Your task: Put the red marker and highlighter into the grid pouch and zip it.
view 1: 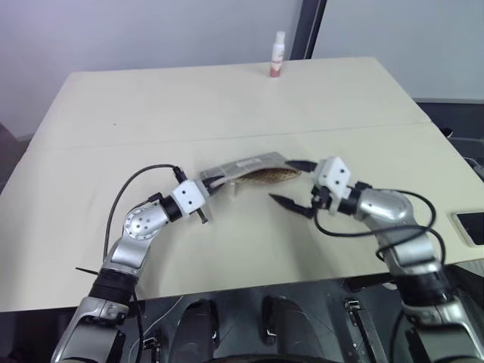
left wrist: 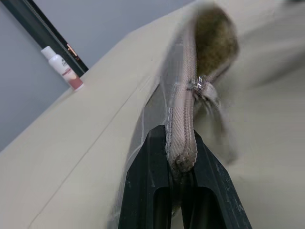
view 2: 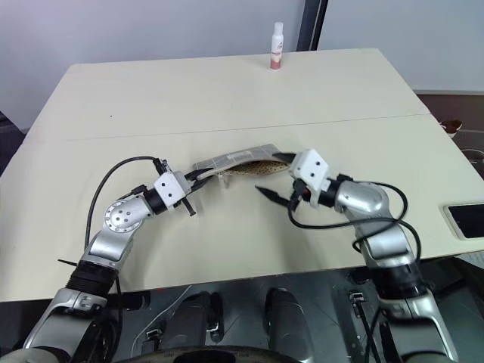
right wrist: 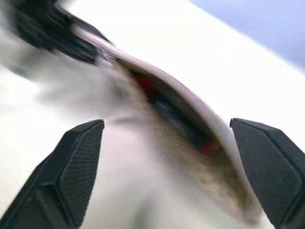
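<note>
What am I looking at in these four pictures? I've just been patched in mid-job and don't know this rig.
It is a two-armed humanoid robot at a pale table. The two wide pictures come from its head camera, looking down over both arms. The two close-ups come from cameras on its wrists.

The left end effector is shut on one end of the grid pouch; the left wrist view shows its black fingers pinching the zipper seam. The pouch gapes open and is not zipped yet.

The right end effector is open, near the pouch's other end, holding nothing. Its wrist view looks into the pouch mouth, where something red and dark lies, too blurred to name.

A white-and-pink bottle stands at the table's far edge.
</note>
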Available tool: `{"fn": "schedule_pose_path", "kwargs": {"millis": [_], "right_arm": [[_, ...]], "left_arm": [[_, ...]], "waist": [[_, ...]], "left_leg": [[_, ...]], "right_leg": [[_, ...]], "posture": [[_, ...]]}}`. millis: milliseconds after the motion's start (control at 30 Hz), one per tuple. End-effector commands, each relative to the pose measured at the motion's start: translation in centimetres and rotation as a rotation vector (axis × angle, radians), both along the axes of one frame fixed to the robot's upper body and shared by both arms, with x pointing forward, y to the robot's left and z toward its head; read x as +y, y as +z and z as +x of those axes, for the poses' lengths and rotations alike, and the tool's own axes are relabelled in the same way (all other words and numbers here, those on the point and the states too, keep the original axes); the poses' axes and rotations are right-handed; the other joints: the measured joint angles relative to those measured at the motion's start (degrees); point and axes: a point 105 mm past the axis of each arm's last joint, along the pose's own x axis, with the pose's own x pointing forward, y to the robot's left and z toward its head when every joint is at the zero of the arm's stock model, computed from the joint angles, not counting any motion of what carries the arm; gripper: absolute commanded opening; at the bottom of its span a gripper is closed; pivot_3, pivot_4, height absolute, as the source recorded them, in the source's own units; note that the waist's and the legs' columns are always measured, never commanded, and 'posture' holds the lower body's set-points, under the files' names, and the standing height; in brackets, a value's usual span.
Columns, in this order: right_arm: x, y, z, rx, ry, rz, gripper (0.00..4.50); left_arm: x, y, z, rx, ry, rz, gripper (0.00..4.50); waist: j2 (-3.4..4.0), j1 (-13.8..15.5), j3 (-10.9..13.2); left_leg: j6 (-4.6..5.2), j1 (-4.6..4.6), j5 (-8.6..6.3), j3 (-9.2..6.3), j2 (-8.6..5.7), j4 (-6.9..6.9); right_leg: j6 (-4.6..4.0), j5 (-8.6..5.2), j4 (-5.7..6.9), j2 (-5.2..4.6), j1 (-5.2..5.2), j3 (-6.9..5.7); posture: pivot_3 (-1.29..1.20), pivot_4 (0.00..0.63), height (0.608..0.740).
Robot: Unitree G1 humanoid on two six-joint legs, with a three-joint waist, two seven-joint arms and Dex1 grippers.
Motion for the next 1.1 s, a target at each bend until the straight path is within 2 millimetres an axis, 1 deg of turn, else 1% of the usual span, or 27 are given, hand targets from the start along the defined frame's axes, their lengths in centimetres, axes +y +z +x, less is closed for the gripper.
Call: {"fn": "schedule_pose_path", "kwargs": {"millis": [33, 100, 167, 267, 367, 467, 600, 667, 767, 800, 900, 933, 1000, 1100], "right_arm": [[0.5, -0.1, -2.9, 0.189, 0.075, 0.103, 4.45], [0.7, -3.0, -3.1, 0.261, 0.033, 0.072, 4.45], [1.2, -5.0, -2.2, 0.310, -0.040, 0.090, 4.45], [2.6, -6.7, -0.7, 0.376, -0.111, 0.135, 4.45], [4.4, -6.7, 1.3, 0.378, -0.153, 0.221, 4.45], [5.9, -5.6, 2.8, 0.375, -0.163, 0.299, 4.45], [6.4, -4.5, 3.9, 0.356, -0.165, 0.345, 4.45], [6.5, -3.9, 3.8, 0.359, -0.141, 0.373, 4.45], [6.8, -3.3, 3.4, 0.367, -0.093, 0.401, 3.64], [7.0, -3.2, 3.3, 0.368, -0.077, 0.400, 3.19], [7.1, -3.0, 3.2, 0.373, -0.074, 0.424, 1.59], [7.1, -3.0, 3.2, 0.370, -0.074, 0.418, 1.22], [7.0, -3.1, 3.1, 0.370, -0.077, 0.416, 0.11], [6.6, -3.3, 3.0, 0.374, -0.089, 0.409, 0.05]], "left_arm": [[-1.1, 0.6, 0.0, -0.031, -0.025, 0.008, 0.00], [-1.9, 0.5, 0.1, -0.035, -0.044, 0.020, 0.00], [-2.6, 0.7, 0.1, -0.049, -0.065, 0.030, 0.00], [-3.2, 1.5, 0.4, -0.080, -0.078, 0.030, 0.00], [-3.7, 2.0, 0.5, -0.113, -0.094, 0.052, 0.00], [-4.0, 2.0, 0.5, -0.116, -0.098, 0.049, 0.00], [-4.2, 1.8, 0.5, -0.122, -0.094, 0.052, 0.00], [-4.2, 1.9, 0.5, -0.126, -0.090, 0.050, 0.00], [-4.2, 1.9, 0.5, -0.130, -0.085, 0.052, 0.00], [-4.1, 1.8, 0.6, -0.132, -0.082, 0.057, 0.00], [-4.0, 1.8, 0.7, -0.132, -0.070, 0.053, 0.00], [-4.0, 1.8, 0.7, -0.133, -0.066, 0.052, 0.00], [-3.9, 1.8, 0.8, -0.134, -0.061, 0.051, 0.00], [-3.7, 1.7, 0.8, -0.133, -0.053, 0.050, 0.00]], "waist": [[-0.03, 0.07, -0.02], [-0.15, 0.10, -0.09], [-0.15, 0.07, -0.09], [-0.15, -0.09, -0.09], [-0.15, -0.16, -0.09], [-0.14, -0.10, -0.09], [-0.14, 0.13, -0.09], [-0.14, 0.11, -0.09], [-0.14, -0.03, -0.09], [-0.14, -0.05, -0.09], [-0.14, -0.16, -0.09], [-0.14, -0.14, -0.09], [-0.14, -0.11, -0.09], [-0.14, -0.10, -0.09]], "left_leg": [[0.00, 0.02, 0.00, -0.02, 0.01, 0.01], [-0.01, 0.05, 0.00, -0.06, 0.01, 0.02], [-0.01, 0.06, 0.00, -0.06, 0.01, 0.02], [-0.01, 0.04, 0.00, -0.02, 0.01, 0.03], [0.00, 0.01, 0.00, -0.01, 0.01, 0.03], [0.00, 0.00, 0.00, -0.01, 0.02, 0.02], [0.00, -0.04, 0.00, -0.01, -0.01, 0.00], [0.00, -0.05, 0.00, 0.00, -0.04, 0.01], [0.00, -0.04, 0.00, 0.00, -0.04, 0.01], [0.00, -0.03, 0.00, 0.00, -0.03, 0.01], [0.00, -0.02, 0.00, -0.02, 0.00, 0.01], [0.00, -0.02, 0.00, -0.02, 0.01, 0.01], [0.00, -0.02, 0.00, -0.02, 0.01, 0.01], [0.00, -0.02, 0.00, -0.01, 0.01, 0.01]], "right_leg": [[-0.01, 0.00, 0.01, -0.01, 0.02, 0.00], [-0.03, -0.01, 0.00, 0.00, 0.06, -0.02], [-0.04, -0.01, -0.02, 0.01, 0.07, -0.02], [-0.08, 0.02, -0.02, 0.01, 0.02, -0.01], [-0.08, 0.03, 0.00, 0.04, -0.02, -0.01], [-0.07, 0.04, 0.02, 0.08, -0.03, -0.01], [0.07, 0.08, -0.01, 0.04, -0.03, -0.02], [0.07, 0.07, -0.03, -0.01, -0.01, -0.02], [0.06, 0.07, -0.02, -0.02, -0.01, -0.02], [0.07, 0.07, 0.00, 0.00, -0.02, -0.02], [0.06, 0.08, 0.03, 0.05, -0.03, -0.02], [0.07, 0.08, 0.04, 0.06, -0.03, -0.02], [0.06, 0.08, 0.04, 0.06, -0.03, -0.02], [0.06, 0.07, 0.02, 0.04, -0.03, -0.02]], "posture": [[0.00, 0.150, 0.740], [0.00, 0.150, 0.740], [0.00, 0.150, 0.740], [0.00, 0.150, 0.740], [0.00, 0.150, 0.740], [0.00, 0.150, 0.740], [0.00, 0.150, 0.740], [0.00, 0.150, 0.740], [0.00, 0.150, 0.740], [0.00, 0.150, 0.740], [0.00, 0.150, 0.740], [0.00, 0.150, 0.740], [0.00, 0.150, 0.740], [0.00, 0.150, 0.740]]}}
